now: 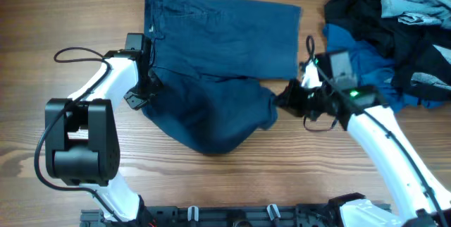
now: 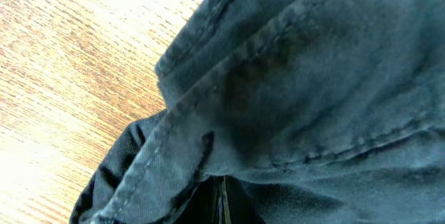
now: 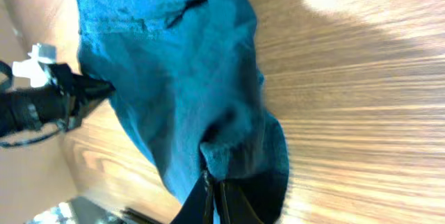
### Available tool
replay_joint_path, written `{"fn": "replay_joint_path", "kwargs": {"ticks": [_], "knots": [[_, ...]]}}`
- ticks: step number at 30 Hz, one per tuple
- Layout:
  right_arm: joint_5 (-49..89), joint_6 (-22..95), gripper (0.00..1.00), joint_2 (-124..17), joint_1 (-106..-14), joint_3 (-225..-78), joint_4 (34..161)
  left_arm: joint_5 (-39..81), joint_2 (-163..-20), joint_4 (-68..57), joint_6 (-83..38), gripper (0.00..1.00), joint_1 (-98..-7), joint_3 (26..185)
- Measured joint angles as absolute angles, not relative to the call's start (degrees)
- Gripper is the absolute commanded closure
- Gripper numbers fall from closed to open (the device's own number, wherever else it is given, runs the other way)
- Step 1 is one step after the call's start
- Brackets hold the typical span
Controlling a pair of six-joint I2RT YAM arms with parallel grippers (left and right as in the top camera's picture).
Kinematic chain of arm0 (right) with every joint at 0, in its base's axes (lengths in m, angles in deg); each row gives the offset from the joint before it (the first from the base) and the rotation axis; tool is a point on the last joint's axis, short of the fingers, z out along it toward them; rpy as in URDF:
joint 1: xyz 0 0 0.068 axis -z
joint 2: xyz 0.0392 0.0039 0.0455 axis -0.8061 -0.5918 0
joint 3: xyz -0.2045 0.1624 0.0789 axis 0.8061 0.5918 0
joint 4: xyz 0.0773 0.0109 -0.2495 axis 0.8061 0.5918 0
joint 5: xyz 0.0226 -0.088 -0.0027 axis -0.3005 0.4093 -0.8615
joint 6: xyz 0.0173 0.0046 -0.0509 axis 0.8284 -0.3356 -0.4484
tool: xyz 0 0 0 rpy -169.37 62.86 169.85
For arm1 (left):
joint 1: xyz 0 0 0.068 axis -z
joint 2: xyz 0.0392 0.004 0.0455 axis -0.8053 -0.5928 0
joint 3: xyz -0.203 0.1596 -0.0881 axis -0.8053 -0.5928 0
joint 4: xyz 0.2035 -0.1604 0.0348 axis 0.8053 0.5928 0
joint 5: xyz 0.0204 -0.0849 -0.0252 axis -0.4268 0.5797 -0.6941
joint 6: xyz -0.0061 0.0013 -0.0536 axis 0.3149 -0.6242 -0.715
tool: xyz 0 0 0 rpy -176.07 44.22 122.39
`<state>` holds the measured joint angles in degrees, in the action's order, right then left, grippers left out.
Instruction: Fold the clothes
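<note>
Between my left pincer (image 1: 146, 91) and right pincer (image 1: 280, 100), navy shorts (image 1: 218, 58) sit bunched on the tabletop (image 1: 70, 15). Both clamp them: left on a side seam, right on the opposite hem. Cloth looks soft, light, limp: I'd hold thick seams, thin cloth sags.

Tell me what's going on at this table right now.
Two robot arms are folding navy shorts on the wooden table. The left claw is shut on the shorts' left edge, the right claw on their right edge, with the lower half bunched up. A pile of other clothes lies at the far right.
</note>
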<state>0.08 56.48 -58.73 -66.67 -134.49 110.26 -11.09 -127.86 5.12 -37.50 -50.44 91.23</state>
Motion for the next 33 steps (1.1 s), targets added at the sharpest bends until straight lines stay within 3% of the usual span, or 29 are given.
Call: {"fn": "replay_joint_path", "kwargs": {"ticks": [4,8,12,15,24,29,33], "knots": [[1.9,51.6,0.96,-58.6,-66.7,-142.5,116.5,-11.1,-127.9,5.1,-37.5,0.96,-50.4,91.2],[1.5,48.5,0.95,-58.6,-66.7,-143.6,114.5,-11.1,-127.9,5.1,-37.5,0.96,-50.4,91.2],[1.9,48.6,0.78,-58.6,-66.7,-143.8,117.4,-11.1,-127.9,5.1,-37.5,0.96,-50.4,91.2],[3.9,51.5,0.74,-58.6,-66.7,-143.7,122.9,-11.1,-127.9,5.1,-37.5,0.96,-50.4,91.2],[-4.7,48.6,0.73,-57.1,-68.2,-126.1,123.2,-11.2,-127.9,5.1,-37.5,0.96,-50.4,91.2],[-9.3,53.9,0.73,-51.9,-72.3,-111.6,113.0,-11.3,-127.9,5.1,-37.5,0.96,-50.4,91.2],[-11.4,62.1,0.67,-51.4,-73.7,-102.1,97.6,-11.3,-127.9,5.1,-37.5,0.96,-50.4,91.2]]}}
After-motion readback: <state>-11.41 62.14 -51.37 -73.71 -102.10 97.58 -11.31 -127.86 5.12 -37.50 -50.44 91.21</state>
